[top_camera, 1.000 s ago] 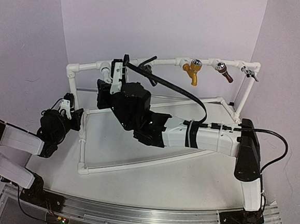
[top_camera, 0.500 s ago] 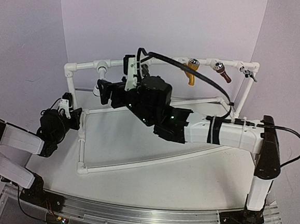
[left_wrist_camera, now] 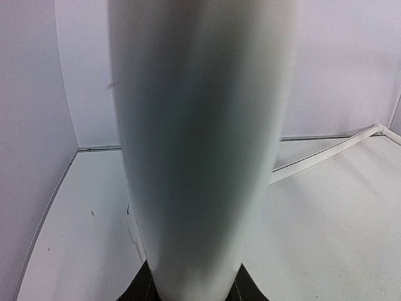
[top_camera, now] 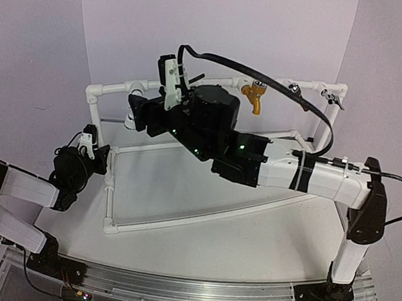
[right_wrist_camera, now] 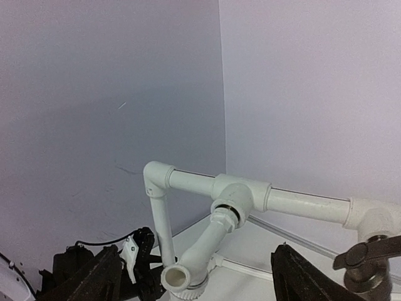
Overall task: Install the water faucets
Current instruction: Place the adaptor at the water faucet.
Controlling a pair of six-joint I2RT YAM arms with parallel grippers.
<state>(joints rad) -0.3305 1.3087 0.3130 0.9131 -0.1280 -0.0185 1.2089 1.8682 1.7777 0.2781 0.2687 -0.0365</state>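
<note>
The white water faucet (right_wrist_camera: 216, 241) hangs screwed into a tee (right_wrist_camera: 241, 194) of the white pipe frame, its spout slanting down and to the left. My right gripper (right_wrist_camera: 194, 263) is open, one black finger on each side of the faucet and clear of it. In the top view the right gripper (top_camera: 137, 114) sits just right of the faucet's round end (top_camera: 129, 122). The black faucet (right_wrist_camera: 369, 260), with its thin lever, is on the rail to the right. My left gripper (top_camera: 92, 149) is shut on the frame's left upright post (left_wrist_camera: 200, 157).
A gold tap (top_camera: 254, 96), a brown tap (top_camera: 297, 91) and a small grey one (top_camera: 334, 99) hang along the top rail (top_camera: 112, 88). The right arm's black cable (top_camera: 282, 87) arches over that rail. The frame's base rails (top_camera: 182, 219) lie on the table.
My right gripper has opened and let go of the white faucet. The right arm has lifted and its elbow has swung right. The left arm has not moved.
</note>
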